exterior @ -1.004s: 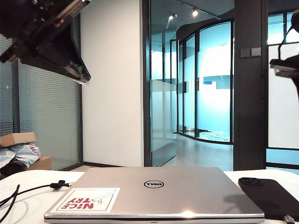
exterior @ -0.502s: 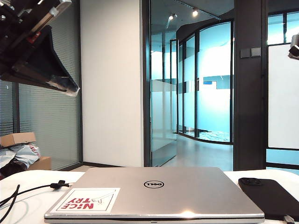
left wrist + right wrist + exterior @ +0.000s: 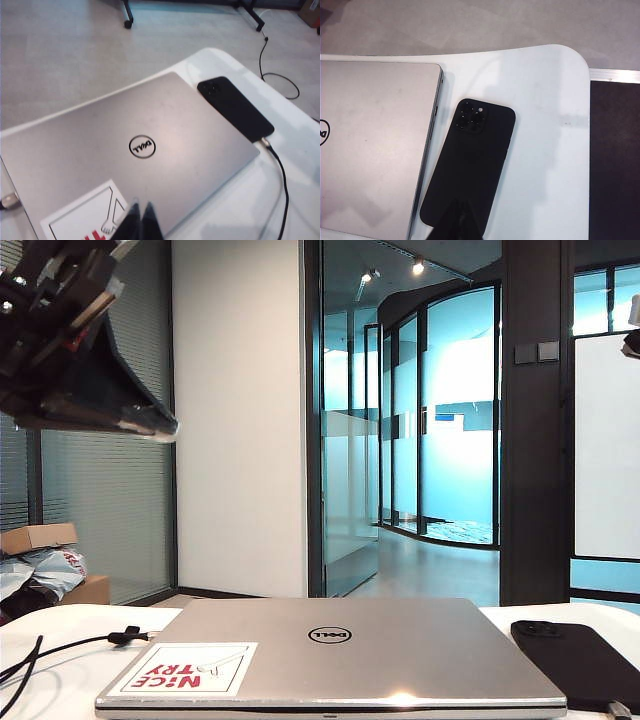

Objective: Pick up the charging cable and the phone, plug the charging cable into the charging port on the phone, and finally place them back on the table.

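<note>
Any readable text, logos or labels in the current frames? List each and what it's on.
"DELL": round logo on the laptop lid, upside down in the exterior view and the left wrist view.
"NICE TRY": red letters on the white sticker on the laptop lid, upside down in the exterior view.
Phone: no readable marking on its black back.
Nothing else legible.

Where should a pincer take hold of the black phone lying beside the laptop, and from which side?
Across its long edges, near mid-length, coming straight down. The phone lies flat, back up, on the table, so only the thin sides offer purchase. The laptop crowds one long edge, leaving little finger room there. The cable is plugged into the short end away from the camera bump, so stay clear of that end.
</note>
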